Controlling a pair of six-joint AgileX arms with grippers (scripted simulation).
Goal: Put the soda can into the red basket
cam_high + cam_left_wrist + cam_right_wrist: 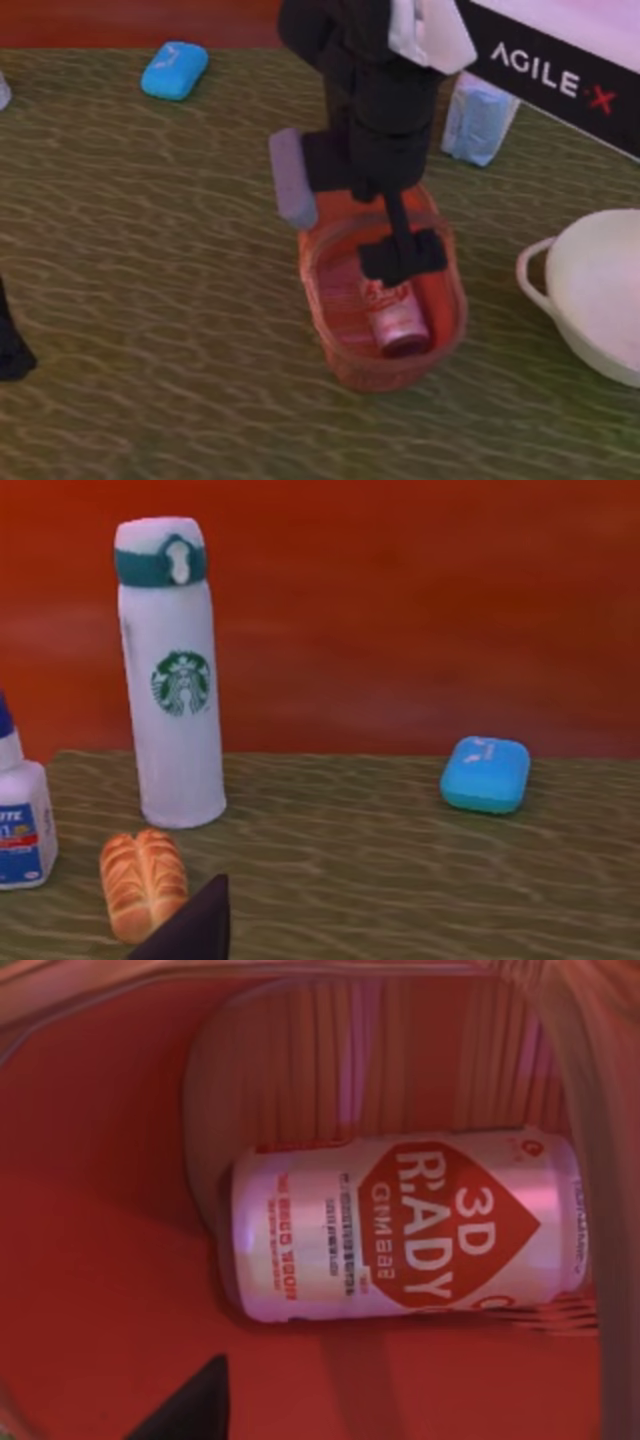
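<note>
The soda can (397,318) lies on its side on the ribbed floor of the red basket (335,355), near the basket's front end. In the right wrist view the soda can (400,1225) shows red lettering and rests free on the red basket (100,1260). My right gripper (402,258) hangs just above the can, inside the basket's rim. It is open, and one dark fingertip (205,1390) shows apart from the can. My left gripper (10,345) is parked at the table's left edge, open and holding nothing.
A white handled bowl (600,290) stands right of the basket, with a pale blue pack (480,120) behind it. A blue block (174,69) lies at the back left. The left wrist view shows a white flask (170,680), bread (143,880) and a glue bottle (20,830).
</note>
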